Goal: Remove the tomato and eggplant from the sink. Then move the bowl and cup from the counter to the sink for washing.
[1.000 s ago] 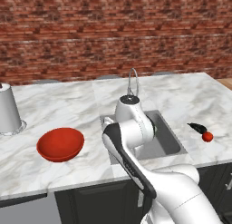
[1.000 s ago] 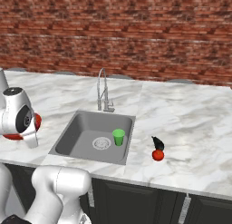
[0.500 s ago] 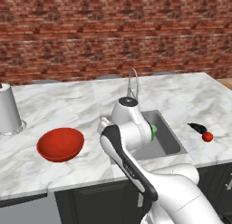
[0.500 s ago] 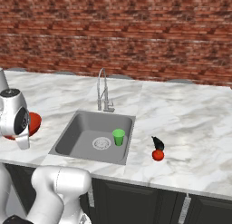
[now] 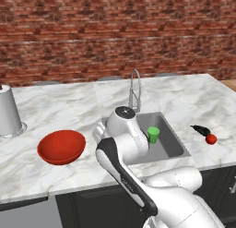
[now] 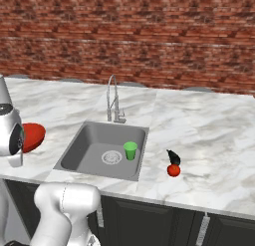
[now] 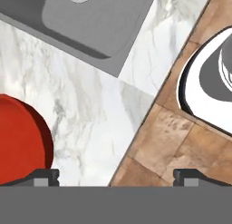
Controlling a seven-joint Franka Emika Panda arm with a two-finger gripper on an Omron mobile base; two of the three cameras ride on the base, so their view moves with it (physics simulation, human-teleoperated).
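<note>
since the earlier frames the arm had swung from over the sink (image 6: 84, 145) toward the bowl (image 5: 61, 147), and the cup (image 5: 153, 134), half hidden behind the arm a moment before, showed fully in the left base view. the counter (image 6: 209, 135), bowl, cup, eggplant (image 6: 173, 156) and tomato (image 6: 173, 171) lay as before: cup upright in the basin beside the drain, eggplant and tomato touching on the marble right of the sink. the hand view showed the gripper (image 7: 116, 177) with fingertips (image 7: 45, 175) spread wide, holding nothing, above the counter's front edge between bowl and sink corner; the base views hid this.
</note>
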